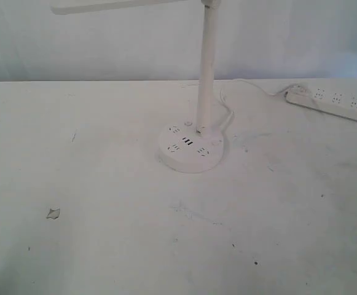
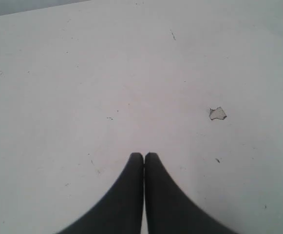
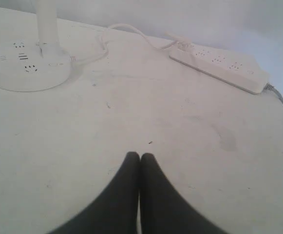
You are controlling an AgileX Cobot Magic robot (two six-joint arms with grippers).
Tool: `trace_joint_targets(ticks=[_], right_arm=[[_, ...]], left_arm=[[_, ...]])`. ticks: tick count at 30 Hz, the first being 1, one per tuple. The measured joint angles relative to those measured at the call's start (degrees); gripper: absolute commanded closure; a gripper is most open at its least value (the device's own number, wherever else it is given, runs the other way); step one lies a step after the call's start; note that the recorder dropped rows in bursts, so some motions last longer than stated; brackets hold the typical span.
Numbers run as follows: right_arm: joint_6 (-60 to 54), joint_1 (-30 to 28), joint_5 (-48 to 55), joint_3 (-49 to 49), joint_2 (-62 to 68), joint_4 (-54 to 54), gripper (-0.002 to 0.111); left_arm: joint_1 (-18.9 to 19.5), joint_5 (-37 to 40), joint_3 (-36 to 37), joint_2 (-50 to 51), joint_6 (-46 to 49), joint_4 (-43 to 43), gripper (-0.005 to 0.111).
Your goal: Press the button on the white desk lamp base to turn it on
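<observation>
Both black grippers hover with tips pressed together over the scuffed white table (image 1: 104, 233); the left gripper (image 2: 143, 155) faces bare surface, while the round white plastic lamp base (image 3: 27, 73) lies beyond and left of the right gripper (image 3: 140, 155), likely the nearer arm

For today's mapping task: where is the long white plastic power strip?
Exterior view: the power strip lies at the far right, beyond the round white plastic lamp base.

White table (image 1: 104, 246) — lamp base (image 1: 190, 151), power strip (image 1: 333, 102), cord (image 1: 230, 114), small scrap (image 1: 53, 213)
</observation>
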Motion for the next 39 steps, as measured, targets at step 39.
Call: trace_joint_targets(ticks=[39], right_arm=[[31.97,0.00,-46.81,0.00,-0.09,4.91,0.108]], left_arm=[[0.00,0.00,0.00,0.00,0.00,0.00,0.107]])
